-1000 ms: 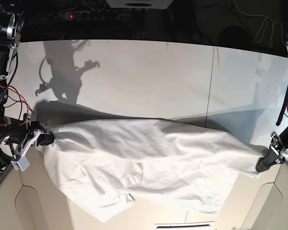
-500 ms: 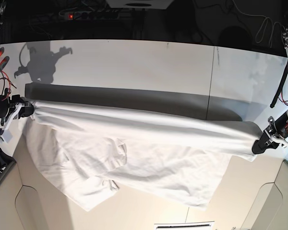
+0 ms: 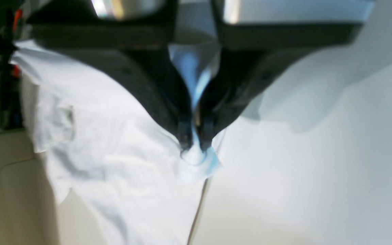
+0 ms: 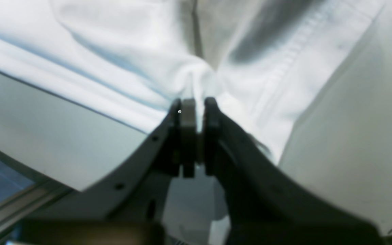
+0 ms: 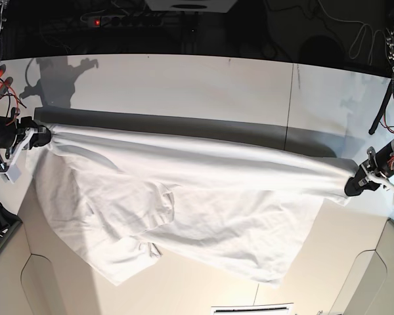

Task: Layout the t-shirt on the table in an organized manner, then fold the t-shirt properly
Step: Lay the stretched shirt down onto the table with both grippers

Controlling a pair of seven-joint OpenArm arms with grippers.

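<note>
- Two grippers, both clamped on cloth: the left gripper (image 3: 193, 144) has its jaws pinched tight on a bunched corner of the t-shirt (image 5: 184, 197), and in the wrist view a nub of fabric pokes out past the tips.
- Over to the right gripper (image 4: 196, 105), and it is the same story: jaws closed on a gathered fold, with a stitched hem running off just beside the pinch.
- Pull back to the base view, and the two grips sit well apart at opposite ends, left gripper (image 5: 356, 186) on that view's right, right gripper (image 5: 38, 136) on its left.
- That spread looks deliberate: the held edge is stretched into a taut line between them, which should let the rest of the shirt hang and smooth out for laying flat.
- Below that line the fabric drapes loose and wrinkled toward the near edge of the surface (image 5: 184, 85), one sleeve folded under; a dark shadow band lies behind it, so the stretched edge seems lifted.
- Writing or brands? None readable; the shirt shows plain white, no print, no label visible.
</note>
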